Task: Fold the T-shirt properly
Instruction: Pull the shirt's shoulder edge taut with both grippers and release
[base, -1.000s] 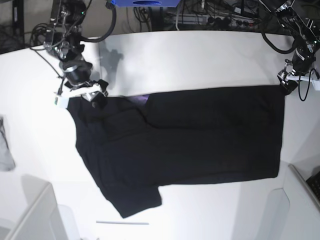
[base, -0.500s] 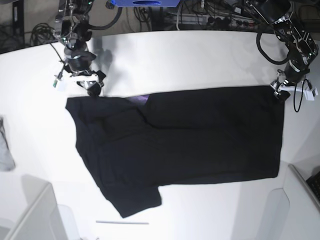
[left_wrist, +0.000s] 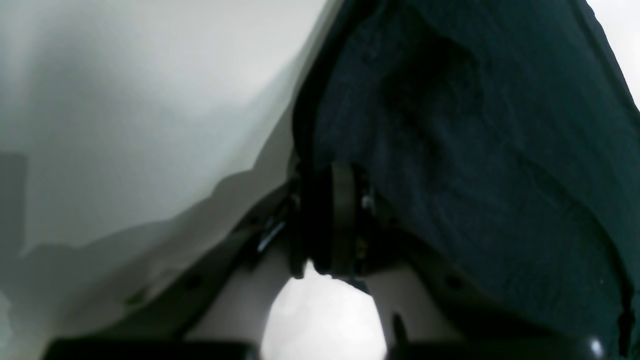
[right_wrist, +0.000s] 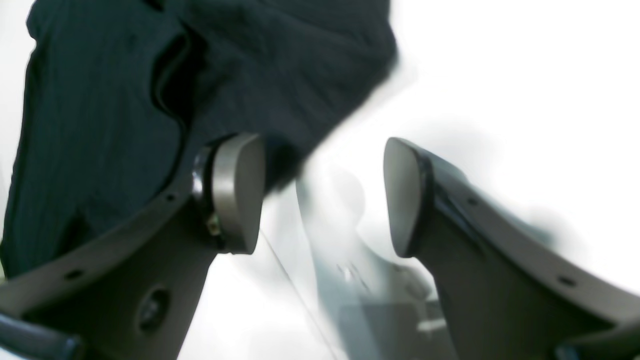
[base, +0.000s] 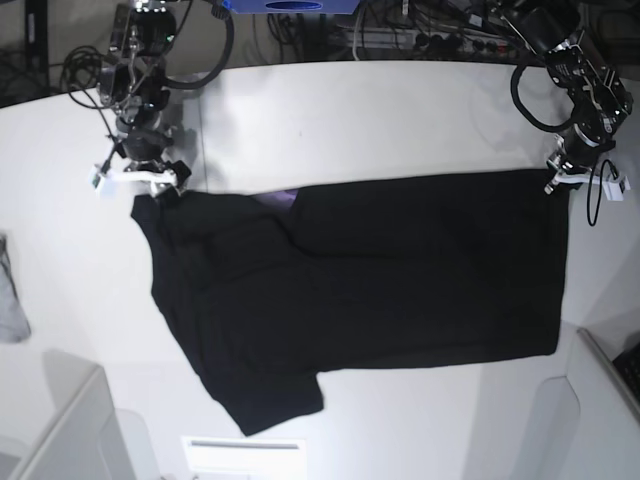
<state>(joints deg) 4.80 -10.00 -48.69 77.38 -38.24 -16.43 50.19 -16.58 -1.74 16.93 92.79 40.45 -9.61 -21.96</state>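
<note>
Gleaming white table (base: 380, 110) under T-shirt (base: 380, 280)

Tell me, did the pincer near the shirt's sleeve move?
Yes. The right pincer moved down over the T-shirt corner.

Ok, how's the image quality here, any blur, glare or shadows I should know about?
Right wrist view: motion-blurred, the table blown out white, the shirt edge smeared. Left wrist view: soft focus, dim, the gripper and its grey shadow dark against the table. Base view: sharp, but the black shirt loses fold detail, and glare whitens the table's near edge.
</note>
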